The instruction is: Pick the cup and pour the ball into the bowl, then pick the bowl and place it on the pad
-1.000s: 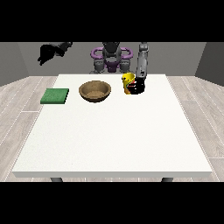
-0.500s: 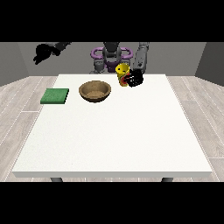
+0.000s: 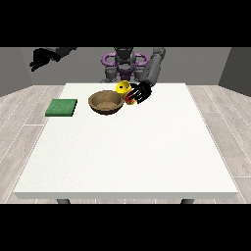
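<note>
So the hand at the view's right [image 3: 140, 93] has its fingers wrapped round the yellow cup [image 3: 123, 88] and is holding it up off the tabletop [image 3: 127, 147], just beside the right rim of the wooden bowl [image 3: 105, 102]. The cup looks tipped over toward the bowl, mouth end pointing that way. There's a bit of red showing by the fingers, low on the cup, but I can't tell if that's the ball or part of the cup, so no idea where the ball actually sits right now.

What could go wrong from here, as I see it: the cup seems to be more at the bowl's edge than over its middle. If the ball rolls out at this spot it could clip the rim and bounce onto the tabletop instead of landing inside. Tipping quickly would make that worse. The hand is also close enough to the bowl that a small move sideways might nudge it.

The hand at the view's left [image 3: 40, 59] is raised high and well away from everything, holding nothing; fingers look curled.

The green pad [image 3: 62, 107] sits left of the bowl, apart from it, nothing on it yet.
</note>
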Robot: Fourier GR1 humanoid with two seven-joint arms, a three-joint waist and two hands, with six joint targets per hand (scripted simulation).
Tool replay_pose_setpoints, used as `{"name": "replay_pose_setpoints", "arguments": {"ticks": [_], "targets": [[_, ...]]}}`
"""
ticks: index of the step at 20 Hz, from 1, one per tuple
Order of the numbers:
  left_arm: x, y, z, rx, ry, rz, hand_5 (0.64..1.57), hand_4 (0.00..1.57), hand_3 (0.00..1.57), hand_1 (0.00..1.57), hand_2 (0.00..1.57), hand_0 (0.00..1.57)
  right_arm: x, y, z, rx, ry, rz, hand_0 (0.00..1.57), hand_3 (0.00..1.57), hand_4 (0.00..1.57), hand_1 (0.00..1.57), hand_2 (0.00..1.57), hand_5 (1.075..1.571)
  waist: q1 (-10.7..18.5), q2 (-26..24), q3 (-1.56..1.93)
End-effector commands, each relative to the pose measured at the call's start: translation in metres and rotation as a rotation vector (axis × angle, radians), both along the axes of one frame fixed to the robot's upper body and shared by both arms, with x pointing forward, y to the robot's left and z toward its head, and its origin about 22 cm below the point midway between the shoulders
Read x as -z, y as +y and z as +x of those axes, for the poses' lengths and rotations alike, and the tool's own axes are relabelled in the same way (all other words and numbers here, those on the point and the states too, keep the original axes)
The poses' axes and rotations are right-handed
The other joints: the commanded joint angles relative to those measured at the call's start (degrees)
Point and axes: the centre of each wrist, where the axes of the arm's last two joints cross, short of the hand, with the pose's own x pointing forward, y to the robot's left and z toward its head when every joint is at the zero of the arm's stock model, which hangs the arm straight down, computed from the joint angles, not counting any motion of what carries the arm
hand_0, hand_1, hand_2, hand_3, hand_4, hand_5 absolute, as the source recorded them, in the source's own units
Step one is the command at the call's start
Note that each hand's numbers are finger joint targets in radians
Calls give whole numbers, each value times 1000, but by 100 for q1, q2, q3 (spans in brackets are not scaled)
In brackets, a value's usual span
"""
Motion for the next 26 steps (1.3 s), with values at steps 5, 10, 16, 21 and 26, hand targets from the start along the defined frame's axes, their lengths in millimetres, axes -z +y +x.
{"name": "replay_pose_setpoints", "arguments": {"ticks": [5,10,16,21,26], "targets": [[-13,-27,12,-86,-81,359,1293,1494,1571,1498,1571,1498,0,6,12,-12,18,4,0,661,541,0,350,1568,-49,-43,8],[-20,-30,19,-160,-97,560,1341,1493,1571,1538,1571,1538,35,5,5,3,71,-3,0,676,542,0,357,1566,-83,-373,12],[-28,-45,26,-192,-185,861,1521,1115,1571,1571,1571,1571,27,2,15,11,89,-14,0,647,566,0,384,1567,81,-483,14],[6,-78,3,-120,-144,1016,1470,1215,1571,1546,1571,1546,31,16,20,-17,129,-4,0,617,572,0,332,1565,21,-679,3],[-6,-92,5,-149,-226,1248,1202,1488,1571,1514,1571,1514,36,28,28,-60,92,-11,0,624,575,0,344,1565,-320,-409,7]]}}
